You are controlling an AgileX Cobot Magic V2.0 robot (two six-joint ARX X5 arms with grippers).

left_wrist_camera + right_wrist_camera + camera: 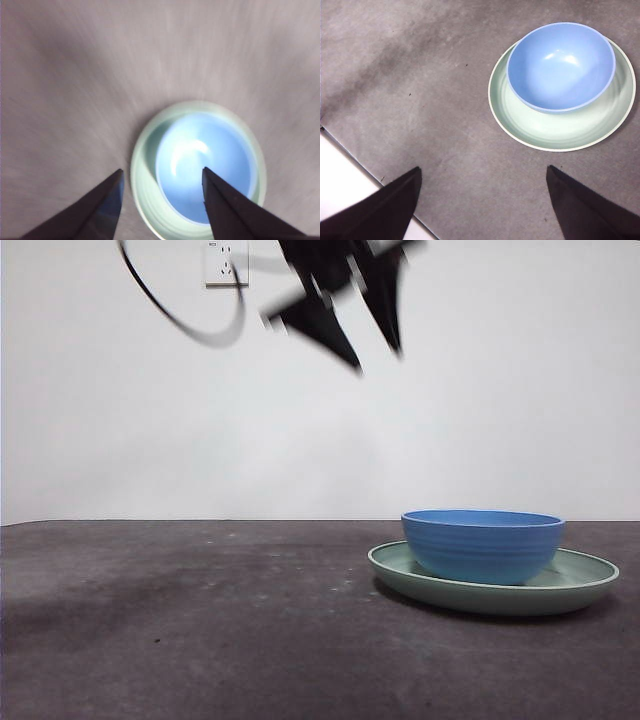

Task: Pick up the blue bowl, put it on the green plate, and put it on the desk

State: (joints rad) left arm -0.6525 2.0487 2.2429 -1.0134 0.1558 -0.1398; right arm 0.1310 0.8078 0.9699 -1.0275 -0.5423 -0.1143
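Hovering with jaws spread and empty, the left gripper (161, 200) is hanging high over the blue bowl (483, 545); the right gripper (482, 200) is waiting, likewise open. The bowl is sitting in the green plate (590, 580) on the desk (180, 630), looking rigid, glossy and probably slippery, so a rim pinch is judged best.

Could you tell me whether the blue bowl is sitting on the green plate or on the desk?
On the plate: the bowl stands upright inside the plate's rim, off-centre, and neither gripper touches it.

Blue bowl (483, 545) on green plate (590, 583)
Upright, empty, glossy and ribbed; it sits off-centre in the shallow plate on the dark desk (180, 630)
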